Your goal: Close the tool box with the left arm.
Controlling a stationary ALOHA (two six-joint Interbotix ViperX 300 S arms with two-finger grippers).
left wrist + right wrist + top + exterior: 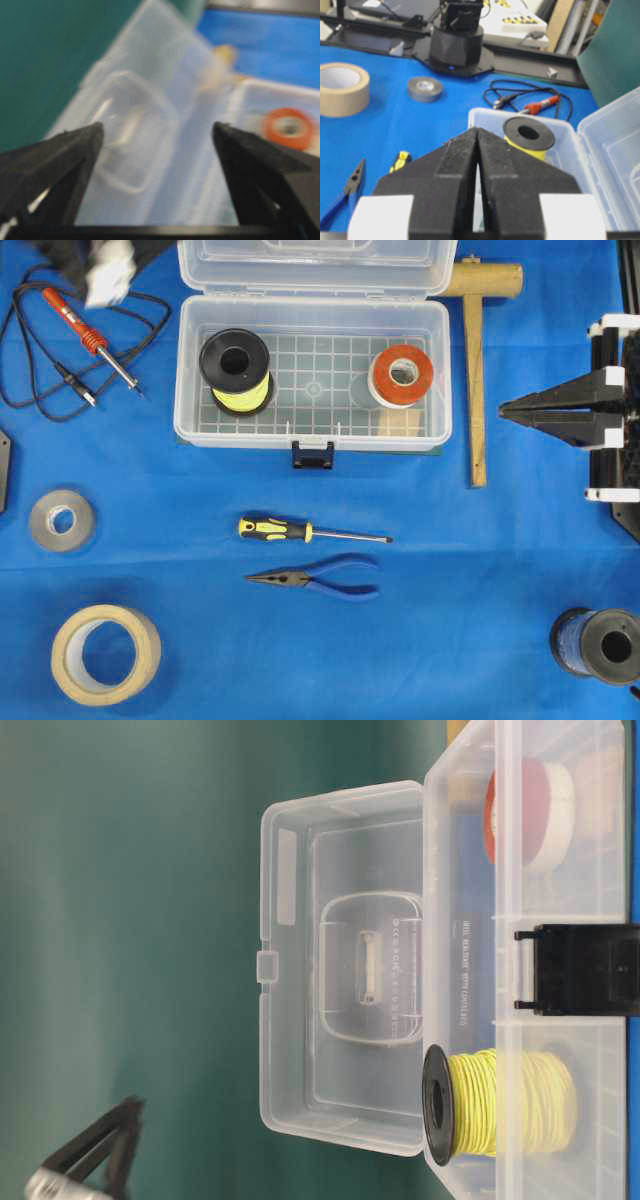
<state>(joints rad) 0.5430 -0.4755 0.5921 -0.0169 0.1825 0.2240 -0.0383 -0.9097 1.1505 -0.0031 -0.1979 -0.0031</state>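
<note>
The tool box [190, 390] is a clear plastic case at the top middle, standing open. Its lid [315, 265] is tipped back behind it, and the dark blue latch [312, 453] hangs at the front. Inside are a yellow wire spool [235, 370] and an orange spool [403, 375]. My left gripper [157, 132] is open and empty. It is raised to the left of the box and faces the inner side of the lid [140, 130]; it also shows blurred in the overhead view [108, 275]. My right gripper [510, 410] is shut and empty, to the right of the box.
A wooden mallet [475, 370] lies right of the box. A soldering iron [90, 335] with its cable lies at the left. In front are a screwdriver [300, 531], pliers [320, 578], grey tape [62, 520], masking tape [105, 653] and a black spool [600, 645].
</note>
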